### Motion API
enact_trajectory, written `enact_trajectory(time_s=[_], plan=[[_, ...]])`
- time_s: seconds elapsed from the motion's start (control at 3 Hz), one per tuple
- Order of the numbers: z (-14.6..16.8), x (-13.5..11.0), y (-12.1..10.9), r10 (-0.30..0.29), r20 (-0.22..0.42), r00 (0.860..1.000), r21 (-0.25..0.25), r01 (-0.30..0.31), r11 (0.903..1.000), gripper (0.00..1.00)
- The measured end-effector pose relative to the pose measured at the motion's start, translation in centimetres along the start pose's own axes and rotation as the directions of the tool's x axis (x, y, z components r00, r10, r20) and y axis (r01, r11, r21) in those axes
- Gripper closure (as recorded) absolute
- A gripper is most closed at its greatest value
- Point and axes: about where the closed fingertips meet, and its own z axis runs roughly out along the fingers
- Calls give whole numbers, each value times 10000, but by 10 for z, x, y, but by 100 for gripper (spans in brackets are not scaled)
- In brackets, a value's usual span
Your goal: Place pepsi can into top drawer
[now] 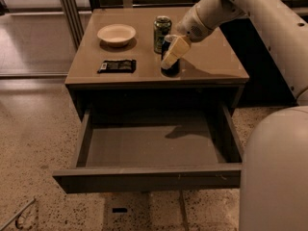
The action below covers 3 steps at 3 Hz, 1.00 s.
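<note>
The pepsi can (170,69) is dark and stands on the tan table top (211,61) near its front edge, right of centre. My gripper (173,52) reaches in from the upper right and is still open around the can. One cream finger (174,51) covers the can's front and upper part, so the logo is hidden. The can's base looks to be resting on the table. The top drawer (144,177) is pulled wide open below the table, and its grey inside holds nothing.
A green patterned can (162,29) stands just behind the gripper. A cream bowl (116,33) sits at the back left and a black snack packet (117,66) at the front left. My own pale body (274,177) fills the lower right, next to the drawer's right side.
</note>
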Motion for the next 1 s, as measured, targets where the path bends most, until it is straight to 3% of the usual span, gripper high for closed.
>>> enact_trajectory(time_s=[0.33, 1.0], plan=[[4, 5, -5, 104, -131, 9999, 54, -103, 9999, 19], [4, 5, -5, 103, -131, 9999, 53, -102, 9999, 65]])
